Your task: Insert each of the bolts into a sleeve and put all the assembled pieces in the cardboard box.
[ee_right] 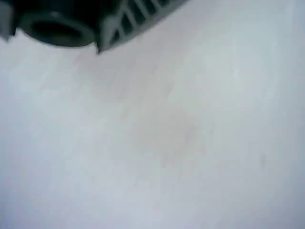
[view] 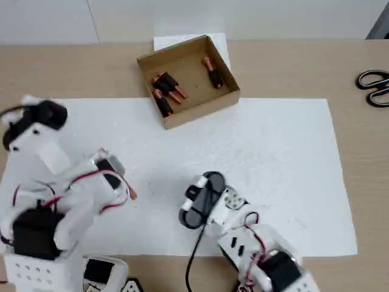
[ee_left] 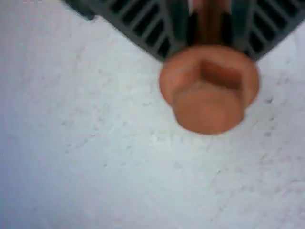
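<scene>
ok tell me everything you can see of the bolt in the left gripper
The bolt is orange-brown and looks like matte plastic, with a broad round flange and a hexagonal head turned toward the wrist camera. Its shank runs back between the left gripper's dark ribbed fingers, which clamp it from both sides. It sits over the white paper sheet; whether it touches the sheet cannot be told. In the high view its orange head pokes out of the gripper.

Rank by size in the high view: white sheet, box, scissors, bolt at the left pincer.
Largest first: sheet, box, scissors, bolt. The edge cuts off the scissors; I ranked what shows.
</scene>
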`<state>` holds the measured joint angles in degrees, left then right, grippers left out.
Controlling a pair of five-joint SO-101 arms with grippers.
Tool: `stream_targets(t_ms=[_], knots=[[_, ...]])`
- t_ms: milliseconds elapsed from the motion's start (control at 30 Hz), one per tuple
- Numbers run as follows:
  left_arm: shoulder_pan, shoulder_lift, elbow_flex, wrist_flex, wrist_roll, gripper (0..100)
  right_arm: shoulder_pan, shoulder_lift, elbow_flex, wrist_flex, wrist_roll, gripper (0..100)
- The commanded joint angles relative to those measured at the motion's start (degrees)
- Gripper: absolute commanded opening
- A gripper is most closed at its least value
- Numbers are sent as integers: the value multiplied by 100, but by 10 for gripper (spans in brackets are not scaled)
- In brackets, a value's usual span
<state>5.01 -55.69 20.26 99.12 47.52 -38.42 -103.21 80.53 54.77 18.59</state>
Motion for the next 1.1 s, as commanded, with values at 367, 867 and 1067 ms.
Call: stream_targets(t_ms=[367,867,1067], knots=[[9,-1204,1332,-3727,-1169,6,382,-75,1213,-3020,-914,8],[1600,-633,1710,-5943,-1714,6,338,4,1591,-3459,-923,8],[1609,-879,2352,-6382,-1960,6,338,-48,1591,-2501,-958,8]])
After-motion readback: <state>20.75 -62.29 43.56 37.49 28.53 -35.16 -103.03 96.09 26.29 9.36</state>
